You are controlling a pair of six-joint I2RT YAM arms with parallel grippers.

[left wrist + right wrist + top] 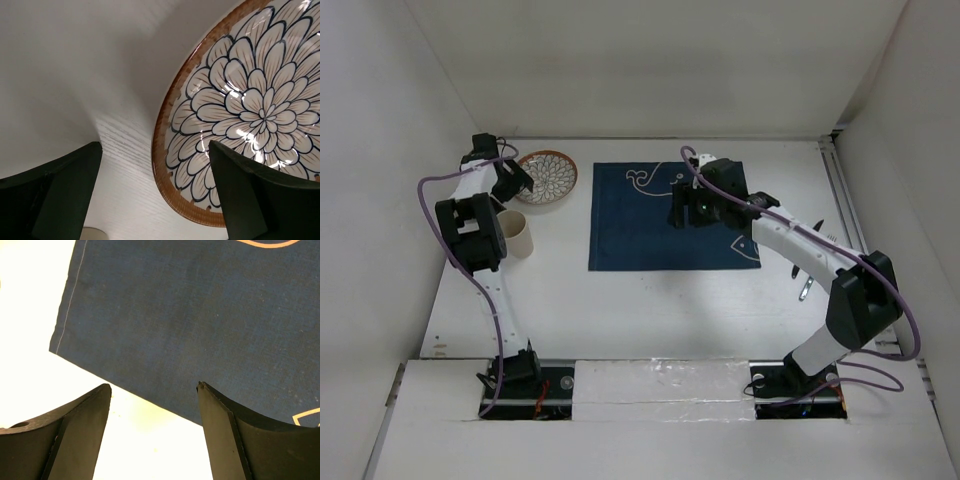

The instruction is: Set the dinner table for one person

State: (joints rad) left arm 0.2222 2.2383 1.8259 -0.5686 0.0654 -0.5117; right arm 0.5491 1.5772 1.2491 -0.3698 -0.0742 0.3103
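Note:
The dinner table (650, 310) is a white tabletop. A flower-patterned plate (546, 177) with a brown rim lies at its back left. My left gripper (510, 180) hangs at the plate's left edge. In the left wrist view the left gripper (155, 145) is open and straddles the rim of the plate (250, 110), with one finger over the plate and the other over bare table. My right gripper (690, 210) hovers over the navy placemat (660, 225). It (152, 386) stands open and empty above an edge of the placemat (200, 315).
A cream cup (517, 236) stands near the left arm, in front of the plate. Cutlery (807, 285) lies right of the placemat, partly hidden by the right arm. White walls close the table on three sides.

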